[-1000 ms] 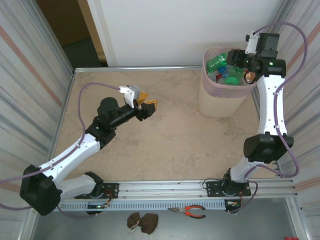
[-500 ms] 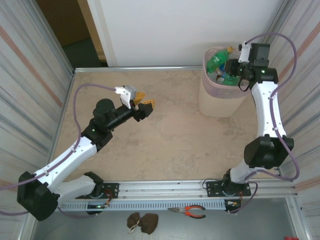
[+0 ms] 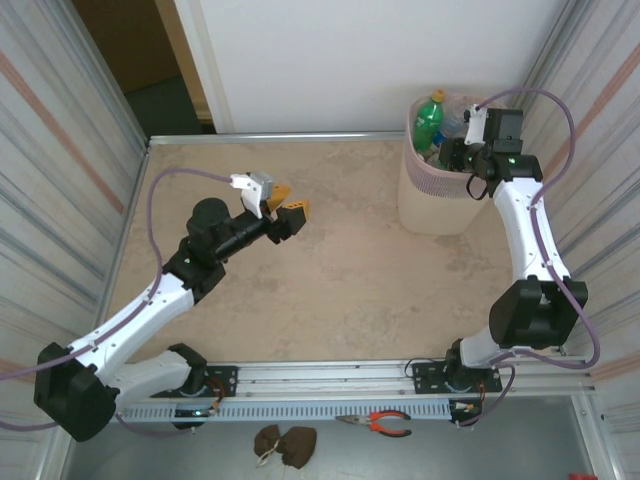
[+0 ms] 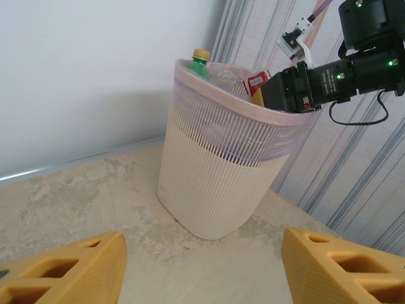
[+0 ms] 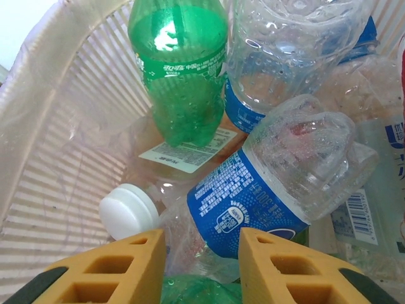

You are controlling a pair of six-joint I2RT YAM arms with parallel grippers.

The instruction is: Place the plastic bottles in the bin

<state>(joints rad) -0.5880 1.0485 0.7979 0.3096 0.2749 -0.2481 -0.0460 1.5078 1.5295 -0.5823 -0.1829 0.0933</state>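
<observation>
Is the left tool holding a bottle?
No: the left tool is open with nothing between its fingers, and the bin stands beyond it.

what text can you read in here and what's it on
"中国" among white Chinese characters on the green bottle; rest blurred.
Blue label on the clear bottle: white print too small to read.
White label under the green bottle: too small.
Barcode label: digits unreadable.
Red label, left wrist view: blurred.

Bin: matt beige plastic, slotted ribs.
Liner: thin pink translucent film, crinkled.
Bottles: glossy clear and green plastic, dimpled.
Cap at seven o'clock: smooth white plastic.
Bench: matt, stone-patterned.
My right pads: matt yellow plastic.
</observation>
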